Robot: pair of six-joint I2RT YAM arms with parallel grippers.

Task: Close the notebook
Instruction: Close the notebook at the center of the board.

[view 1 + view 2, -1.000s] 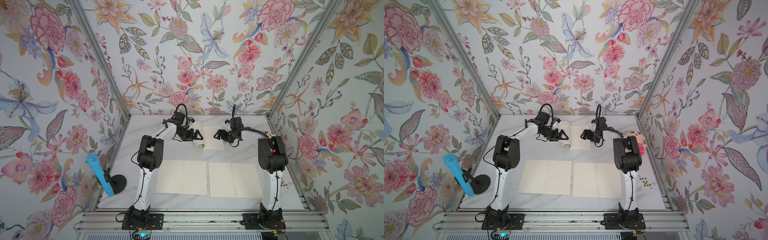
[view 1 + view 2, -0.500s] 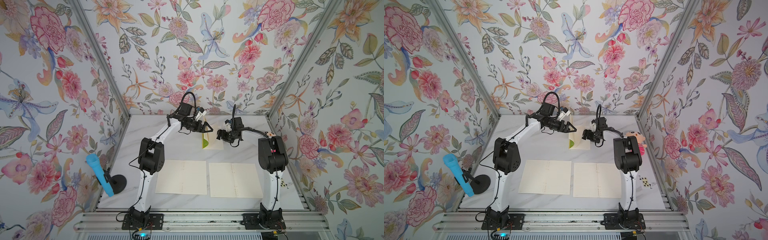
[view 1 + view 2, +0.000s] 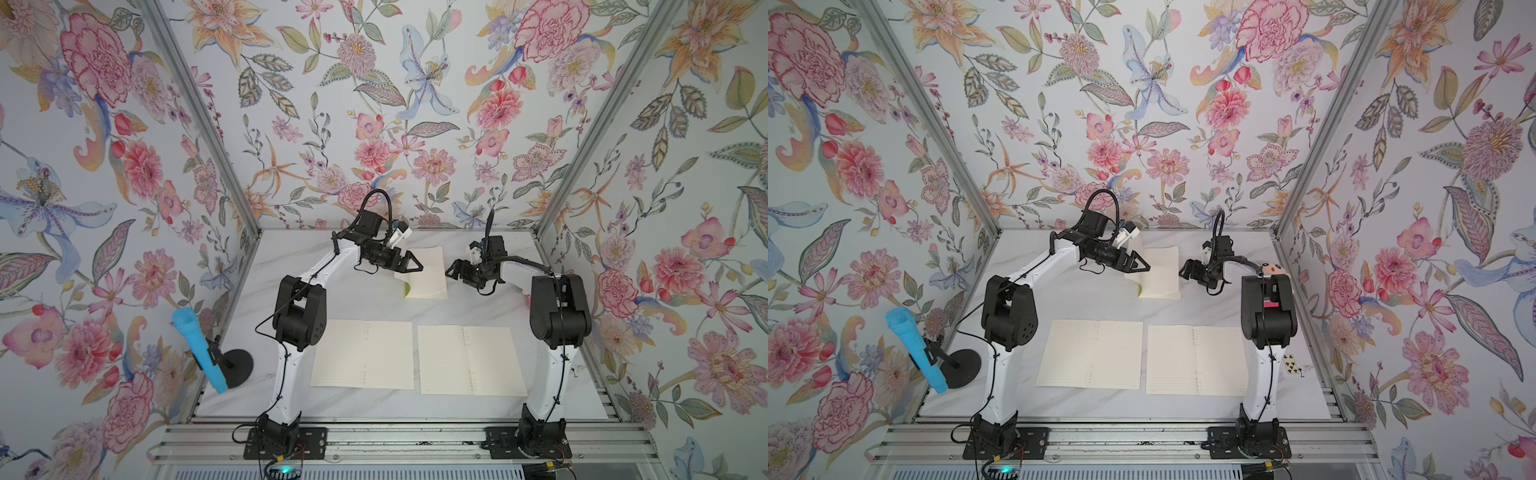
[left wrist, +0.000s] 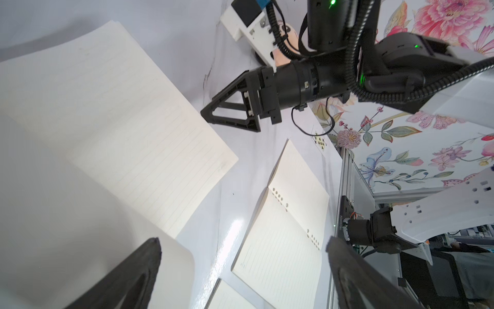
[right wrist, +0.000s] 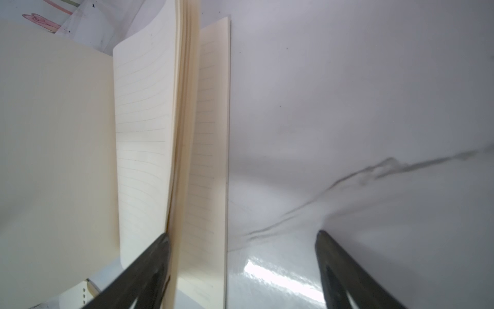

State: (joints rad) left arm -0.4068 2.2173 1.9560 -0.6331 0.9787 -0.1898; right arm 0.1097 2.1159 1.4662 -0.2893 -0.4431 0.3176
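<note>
Lying half-folded, notebook (image 3: 434, 279) between left jaws and right jaws, both parted.

White-and-black left arm (image 3: 332, 259) and right arm (image 3: 517, 272) both reach toward the far side, elbows bent, tips facing each other, near but apart. The black triangular-fingered left gripper (image 3: 419, 266) points right with jaws spread wide; the black right gripper (image 3: 449, 272) points left, jaws likewise parted.

Bare surface (image 3: 374, 301) lies left of the half-open notebook (image 3: 434, 278).
Two loose paper spreads (image 3: 363, 353) lie nearer the arm bases; a microphone stand (image 3: 235, 368) blocks the left edge.
</note>
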